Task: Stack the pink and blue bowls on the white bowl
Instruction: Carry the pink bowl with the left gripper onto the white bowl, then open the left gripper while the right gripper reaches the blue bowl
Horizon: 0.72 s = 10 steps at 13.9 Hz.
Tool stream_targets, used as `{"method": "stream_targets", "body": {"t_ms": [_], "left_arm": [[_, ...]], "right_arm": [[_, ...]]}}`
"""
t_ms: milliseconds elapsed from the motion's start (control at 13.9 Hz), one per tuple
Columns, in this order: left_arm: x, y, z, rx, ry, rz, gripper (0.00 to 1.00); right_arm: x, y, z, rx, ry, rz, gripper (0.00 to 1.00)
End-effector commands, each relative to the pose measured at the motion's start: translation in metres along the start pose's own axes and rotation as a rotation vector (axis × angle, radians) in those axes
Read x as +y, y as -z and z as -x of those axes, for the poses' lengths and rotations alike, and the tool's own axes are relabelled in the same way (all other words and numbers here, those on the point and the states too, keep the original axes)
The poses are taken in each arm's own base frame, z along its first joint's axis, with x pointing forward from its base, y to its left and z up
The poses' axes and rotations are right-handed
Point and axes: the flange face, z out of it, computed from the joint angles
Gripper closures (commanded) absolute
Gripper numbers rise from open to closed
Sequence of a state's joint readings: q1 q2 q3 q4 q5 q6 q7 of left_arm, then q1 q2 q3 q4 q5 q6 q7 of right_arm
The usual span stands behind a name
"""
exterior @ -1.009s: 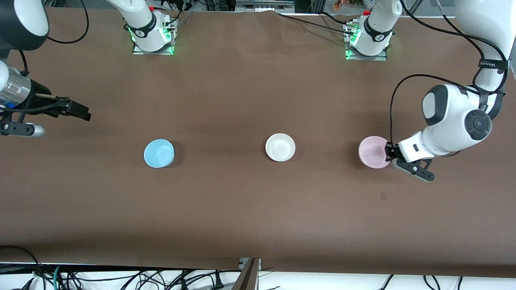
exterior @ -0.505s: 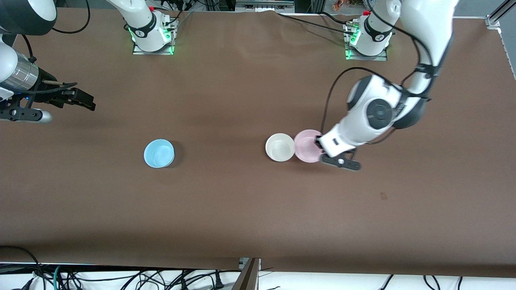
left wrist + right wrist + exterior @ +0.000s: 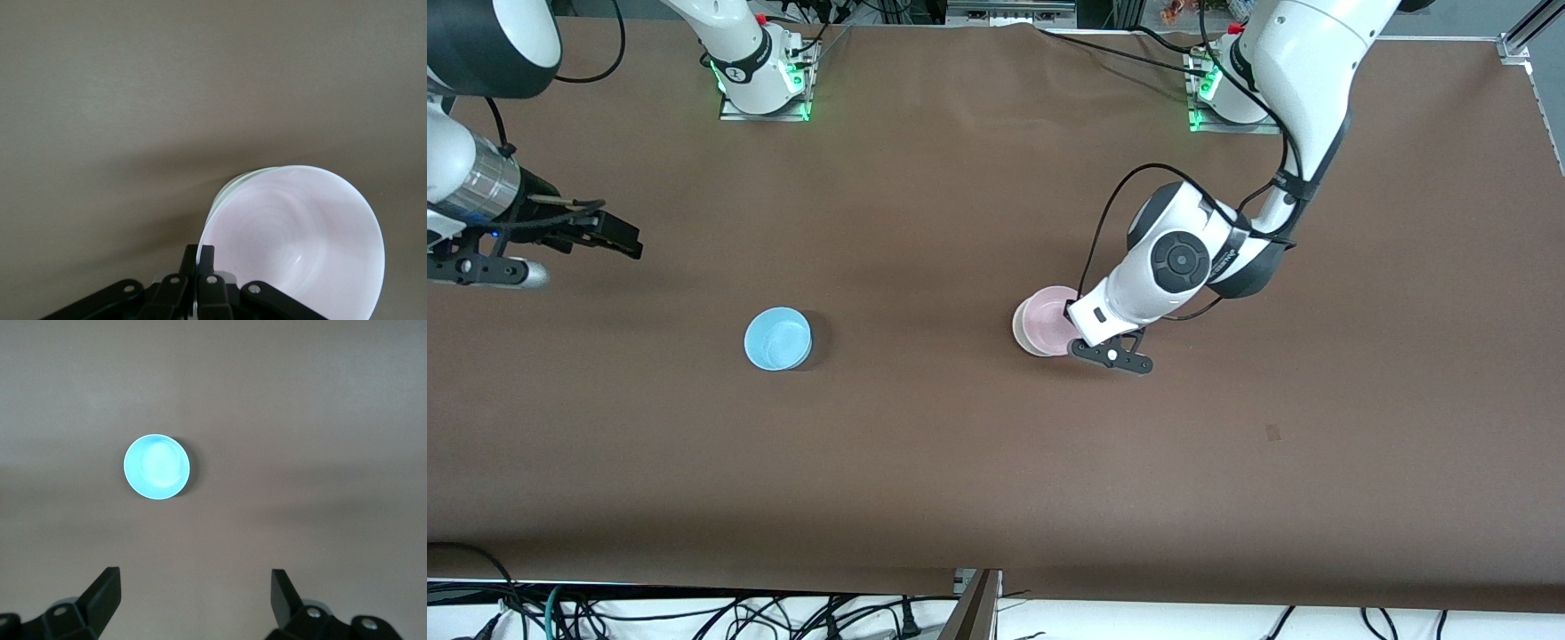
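- The right pincer (image 3: 618, 238) hangs over the worktop (image 3: 960, 462) at the right arm's end, its fingers (image 3: 103, 595) spread wide apart with nothing between them; this arm waits.
- The blue bowl (image 3: 778, 339) sits upright on the worktop, well apart from the other bowls, toward the right arm's end.
- The white bowl (image 3: 1019, 331) stands mid-worktop; only a sliver of its rim shows under the pink bowl.
- The pink bowl (image 3: 1049, 318) is right over the white bowl, almost covering it; whether it is fully seated cannot be told.
- The left pincer (image 3: 1078, 325) is clamped on the pink bowl's rim.
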<state>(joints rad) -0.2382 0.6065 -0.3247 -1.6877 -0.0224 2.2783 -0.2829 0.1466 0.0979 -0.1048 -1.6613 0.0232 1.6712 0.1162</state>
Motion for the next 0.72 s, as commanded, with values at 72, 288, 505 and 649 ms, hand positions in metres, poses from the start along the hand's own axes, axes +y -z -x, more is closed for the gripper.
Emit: {"method": "stream_targets", "body": {"t_ms": [72,288,505,649], "left_arm": [[0.02,-0.008,0.003,-0.01,0.0,0.015,1.0],[0.022,-0.01,0.004,-0.014,-0.007,0.013,1.0],[0.02,-0.009,0.003,-0.011,-0.007,0.009,1.0],[0.017,-0.007,0.002,-0.007,-0.008,0.008,1.0]], "right_arm": [[-0.009,-0.033,-0.02,-0.063,-0.015,-0.033,0.01],[-0.014,-0.074,-0.033,-0.137,-0.046,-0.046,0.01],[-0.002,-0.071,-0.036,-0.125,-0.055,-0.052,0.01],[-0.003,-0.074,-0.038,-0.128,-0.033,-0.052,0.01]]}}
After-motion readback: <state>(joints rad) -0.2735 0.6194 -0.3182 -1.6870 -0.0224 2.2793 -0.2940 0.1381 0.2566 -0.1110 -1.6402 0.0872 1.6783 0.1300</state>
